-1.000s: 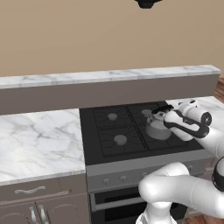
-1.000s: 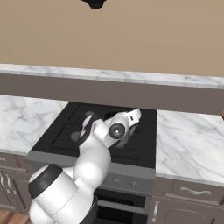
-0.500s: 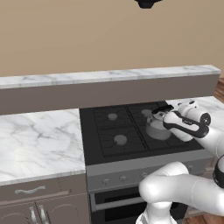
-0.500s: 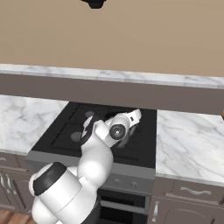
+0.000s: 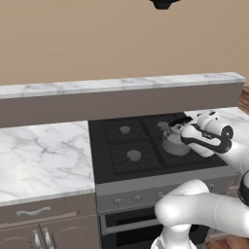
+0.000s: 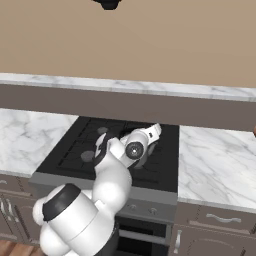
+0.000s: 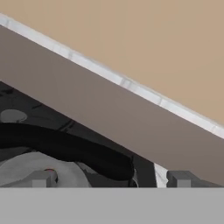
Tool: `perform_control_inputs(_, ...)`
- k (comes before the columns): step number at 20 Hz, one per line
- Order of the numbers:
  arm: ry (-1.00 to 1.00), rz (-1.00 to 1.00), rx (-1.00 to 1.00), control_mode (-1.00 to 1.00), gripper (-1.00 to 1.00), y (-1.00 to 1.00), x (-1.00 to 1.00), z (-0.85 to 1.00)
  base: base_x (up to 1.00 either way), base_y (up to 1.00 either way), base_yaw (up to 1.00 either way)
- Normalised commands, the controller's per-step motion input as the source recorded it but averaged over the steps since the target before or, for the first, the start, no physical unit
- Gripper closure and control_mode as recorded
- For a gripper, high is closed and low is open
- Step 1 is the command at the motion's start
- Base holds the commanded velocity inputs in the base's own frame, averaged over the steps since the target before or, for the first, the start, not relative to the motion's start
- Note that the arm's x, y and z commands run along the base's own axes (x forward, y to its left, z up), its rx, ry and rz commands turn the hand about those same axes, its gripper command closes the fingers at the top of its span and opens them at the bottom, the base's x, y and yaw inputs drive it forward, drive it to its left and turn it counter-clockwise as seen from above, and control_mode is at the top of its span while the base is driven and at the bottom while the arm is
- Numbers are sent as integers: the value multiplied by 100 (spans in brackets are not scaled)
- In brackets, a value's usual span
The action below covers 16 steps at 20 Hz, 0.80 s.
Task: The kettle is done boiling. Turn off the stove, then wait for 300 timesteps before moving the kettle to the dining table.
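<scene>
Kettle just under open gripper

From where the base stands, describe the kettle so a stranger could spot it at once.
Start at the black stove set between marble counters. The kettle stands on its right side, by the white arm. It is a squat grey metal pot with a black arched handle, the sole vessel on the grates.
</scene>
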Motion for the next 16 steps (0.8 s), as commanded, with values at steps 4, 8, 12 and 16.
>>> perform_control_inputs(4, -1, 1, -2, -100, -100, 0, 5, 0, 0, 0, 0)
perform_control_inputs(8, -2, 1, -2, -100, -100, 0, 4, -1, 0, 0, 0)
perform_control_inputs(12, -1, 1, -2, -100, -100, 0, 6, -2, 0, 0, 0)
perform_control_inputs(16, 0, 1, -2, -100, -100, 0, 9, -4, 0, 0, 0)
